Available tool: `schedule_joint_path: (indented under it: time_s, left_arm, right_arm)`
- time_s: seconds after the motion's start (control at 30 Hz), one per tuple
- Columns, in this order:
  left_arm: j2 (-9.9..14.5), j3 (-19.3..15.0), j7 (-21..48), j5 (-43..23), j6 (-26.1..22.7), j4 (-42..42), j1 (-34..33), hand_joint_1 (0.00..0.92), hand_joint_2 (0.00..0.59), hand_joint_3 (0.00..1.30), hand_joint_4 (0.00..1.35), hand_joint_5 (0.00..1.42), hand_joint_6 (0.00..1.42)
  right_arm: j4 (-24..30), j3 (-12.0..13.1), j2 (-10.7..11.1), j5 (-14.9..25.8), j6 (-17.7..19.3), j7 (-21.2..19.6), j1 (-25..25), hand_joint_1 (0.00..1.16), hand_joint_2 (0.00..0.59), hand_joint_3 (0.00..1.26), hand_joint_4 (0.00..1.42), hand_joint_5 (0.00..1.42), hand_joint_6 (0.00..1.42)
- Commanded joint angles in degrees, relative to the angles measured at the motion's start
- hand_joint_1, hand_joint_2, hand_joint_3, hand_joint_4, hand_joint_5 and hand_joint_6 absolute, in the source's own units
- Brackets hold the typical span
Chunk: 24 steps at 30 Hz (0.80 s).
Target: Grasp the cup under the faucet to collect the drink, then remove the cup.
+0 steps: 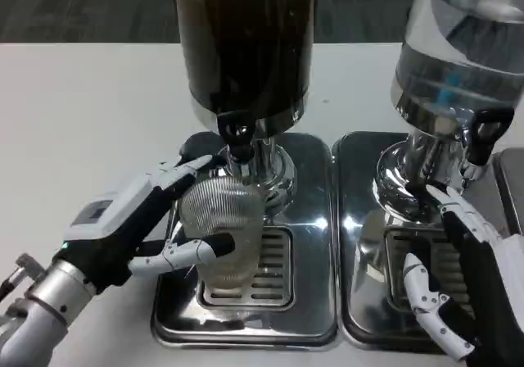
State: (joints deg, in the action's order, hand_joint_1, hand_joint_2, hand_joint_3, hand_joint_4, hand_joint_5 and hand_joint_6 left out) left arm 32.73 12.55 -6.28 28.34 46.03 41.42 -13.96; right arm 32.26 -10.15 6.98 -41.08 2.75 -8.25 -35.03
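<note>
Clear ribbed cup (221, 232) stands upright on the drip tray (246, 322), directly beneath the dark dispenser's faucet (239, 142); left hand (147, 224) fingers are open beside it, not holding it. Right hand (458, 289) rests open, well apart.

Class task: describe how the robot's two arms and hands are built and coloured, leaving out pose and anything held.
The left hand has a white back with a small dark panel, a black palm and white-and-black fingers, on a ribbed silver forearm with a green light at the wrist. The right hand is mostly black with white finger segments.
</note>
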Motion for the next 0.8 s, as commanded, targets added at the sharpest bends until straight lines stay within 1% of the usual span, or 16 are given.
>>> schedule_joint_path:
  time_s: [0.03,0.23,0.5,0.8]
  left_arm:
    - [1.04,0.09,-0.03,1.56,-0.15,-2.5,0.64,0.0,0.041,0.08,0.0,0.0,0.0]
    - [1.28,-0.88,-0.25,1.6,-0.36,-5.8,1.58,0.0,0.038,0.06,0.0,0.0,0.0]
    - [1.8,-2.02,-0.55,2.15,-1.98,-9.37,2.92,0.0,0.044,0.05,0.0,0.0,0.0]
    - [2.47,-5.42,-0.41,0.66,-3.07,-13.17,5.7,0.0,0.046,0.06,0.0,0.0,0.0]
  right_arm:
    - [1.13,0.09,-0.21,0.18,-0.71,0.46,-0.37,0.43,0.586,0.2,0.1,0.1,0.09]
    - [1.07,0.27,-0.07,0.61,-0.92,0.72,0.05,0.43,0.586,0.2,0.1,0.1,0.09]
    - [0.78,0.41,-0.11,0.8,-0.95,0.81,0.23,0.43,0.586,0.2,0.1,0.1,0.09]
    - [0.25,0.56,0.16,1.22,-0.86,1.07,1.05,0.43,0.586,0.21,0.1,0.1,0.09]
